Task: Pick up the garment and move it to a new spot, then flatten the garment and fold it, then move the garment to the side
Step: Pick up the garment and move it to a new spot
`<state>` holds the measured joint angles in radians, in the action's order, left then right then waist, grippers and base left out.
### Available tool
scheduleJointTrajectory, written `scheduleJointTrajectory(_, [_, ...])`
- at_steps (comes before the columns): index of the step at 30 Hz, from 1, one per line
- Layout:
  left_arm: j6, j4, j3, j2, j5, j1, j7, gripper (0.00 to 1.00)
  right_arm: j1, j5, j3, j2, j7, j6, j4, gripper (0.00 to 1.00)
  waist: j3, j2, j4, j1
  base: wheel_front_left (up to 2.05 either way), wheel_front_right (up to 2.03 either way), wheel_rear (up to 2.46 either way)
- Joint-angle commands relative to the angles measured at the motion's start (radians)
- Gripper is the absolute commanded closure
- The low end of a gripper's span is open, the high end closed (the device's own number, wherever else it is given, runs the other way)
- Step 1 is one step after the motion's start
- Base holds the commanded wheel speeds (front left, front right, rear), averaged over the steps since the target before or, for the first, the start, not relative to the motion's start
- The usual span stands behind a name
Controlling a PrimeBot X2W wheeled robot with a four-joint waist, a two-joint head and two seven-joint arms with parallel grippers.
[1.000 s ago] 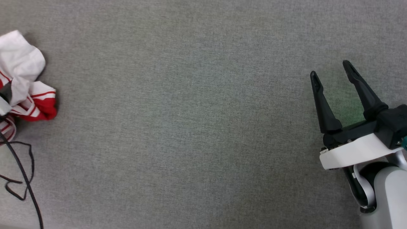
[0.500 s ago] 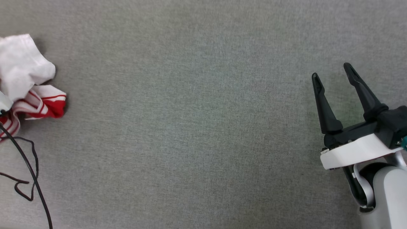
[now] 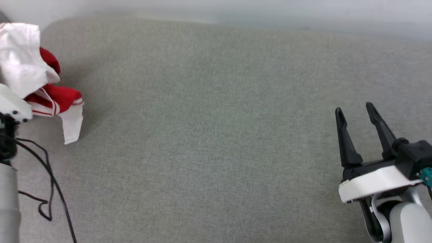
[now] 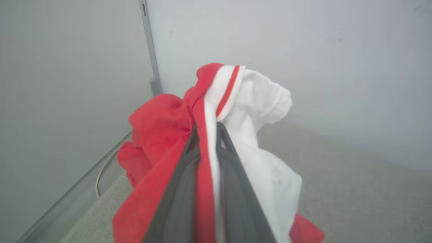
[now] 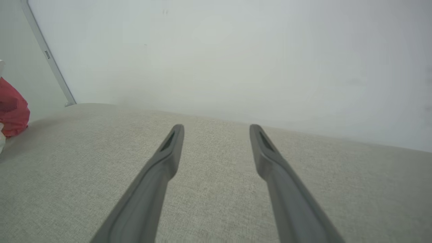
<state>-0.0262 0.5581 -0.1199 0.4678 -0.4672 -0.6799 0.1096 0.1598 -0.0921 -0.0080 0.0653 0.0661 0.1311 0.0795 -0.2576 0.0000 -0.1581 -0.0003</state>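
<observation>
The garment [image 3: 50, 96], a bunched red T-shirt with white sleeves and striped trim, is at the far left of the grey surface. A white flap of it hangs down. In the left wrist view my left gripper [image 4: 207, 130] is shut on a fold of the garment [image 4: 158, 125]. Red cloth drapes to one side of the fingers and white cloth to the other. In the head view those fingers are out of frame. My right gripper [image 3: 354, 110] is open over bare surface at the lower right, far from the garment. Nothing is between its fingers [image 5: 168, 155]. A red edge of the garment [image 5: 11, 113] shows at the far left of the right wrist view.
The grey fabric surface [image 3: 216, 135] ends at a rounded far edge against a pale wall [image 3: 236, 10]. A loose black cable [image 3: 50, 182] trails across the lower left. A metal strip [image 4: 150, 50] runs up the wall corner behind the garment.
The head camera has tilted up, so the far edge and wall now show. My left gripper has shut on the garment and raised it; a white flap now hangs down. The right gripper stays open.
</observation>
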Motion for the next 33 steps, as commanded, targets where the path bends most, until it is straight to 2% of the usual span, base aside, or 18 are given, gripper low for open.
scheduleJointTrajectory(1, [0.002,-0.018,0.01,-0.011,0.01,0.023,-0.016,1.0,-0.02,-0.007,-0.006,-0.006,0.003,-0.001,-0.003,0.0,0.052,0.0,0.027,0.0003,0.0,0.0,0.0])
scheduleJointTrajectory(6, [-0.011,-0.107,0.049,-0.059,0.034,0.074,-0.055,1.0,-0.06,-0.011,-0.026,-0.014,-0.004,-0.001,-0.003,0.0,0.099,0.0,0.074,0.0003,0.0,0.0,0.0])
scheduleJointTrajectory(11, [0.007,-0.195,0.102,-0.096,0.04,0.13,-0.045,1.0,-0.087,-0.026,-0.035,-0.016,-0.01,-0.001,-0.002,0.0,0.13,0.0,0.144,0.0003,0.0,0.0,0.0])
scheduleJointTrajectory(21, [0.063,-0.355,0.273,-0.197,0.035,0.232,0.087,1.0,-0.111,-0.058,-0.038,-0.016,-0.022,-0.001,0.01,0.0,0.139,0.0,0.304,0.0003,0.0,0.0,0.0])
scheduleJointTrajectory(24, [0.08,-0.38,0.319,-0.214,0.042,0.242,0.116,1.0,-0.111,-0.061,-0.039,-0.016,-0.02,-0.001,0.012,0.0,0.127,0.0,0.332,0.0003,0.0,0.0,0.0])
scheduleJointTrajectory(33, [0.142,-0.371,0.575,-0.31,0.061,0.265,0.189,1.0,-0.09,-0.089,-0.028,-0.016,0.004,-0.001,0.004,0.0,0.054,0.0,0.401,0.0003,0.0,0.0,0.0])
